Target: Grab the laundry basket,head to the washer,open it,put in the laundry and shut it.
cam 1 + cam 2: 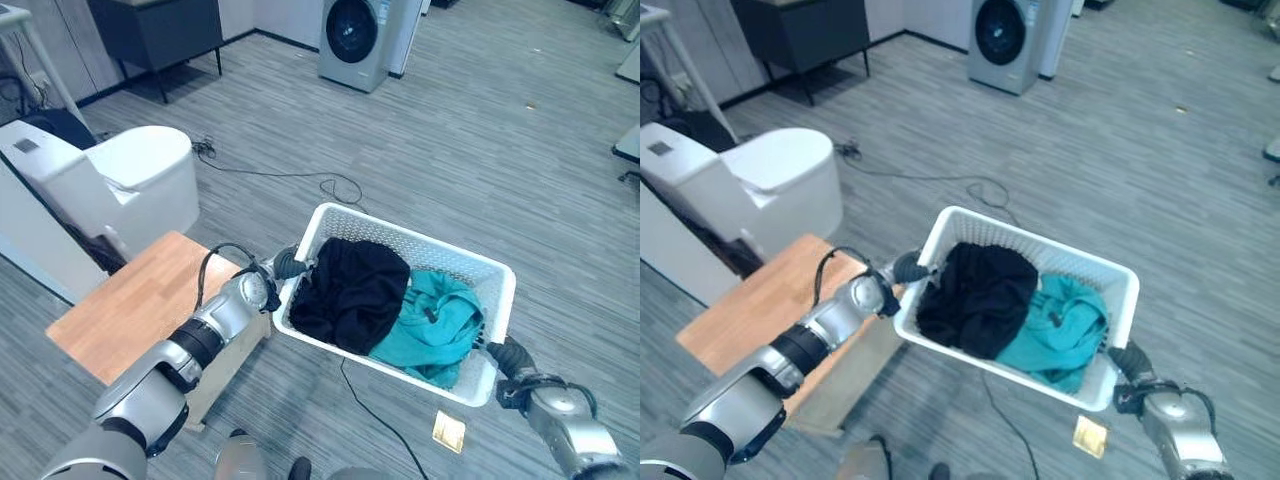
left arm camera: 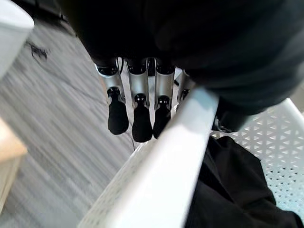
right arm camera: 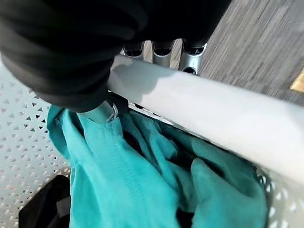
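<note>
A white perforated laundry basket (image 1: pixel 420 236) hangs between my two hands, over the floor just right of a wooden table. Inside it a black garment (image 1: pixel 350 290) lies on the left and a teal garment (image 1: pixel 436 322) on the right. My left hand (image 1: pixel 288 266) grips the basket's left rim (image 2: pixel 166 166): its fingers (image 2: pixel 137 123) run down outside the wall and the thumb sits inside. At the opposite end my right hand (image 1: pixel 508 356) clamps the rim (image 3: pixel 213 118), thumb (image 3: pixel 99 113) inside against the teal cloth (image 3: pixel 118 175). The washer (image 1: pixel 355 35), door closed, stands far ahead.
The low wooden table (image 1: pixel 140 300) sits under my left forearm. A white rounded unit (image 1: pixel 120 185) stands beyond it, and a dark cabinet (image 1: pixel 160 30) is at the back left. A small yellow card (image 1: pixel 449 432) lies on the floor near my right hand. Open grey floor leads to the washer.
</note>
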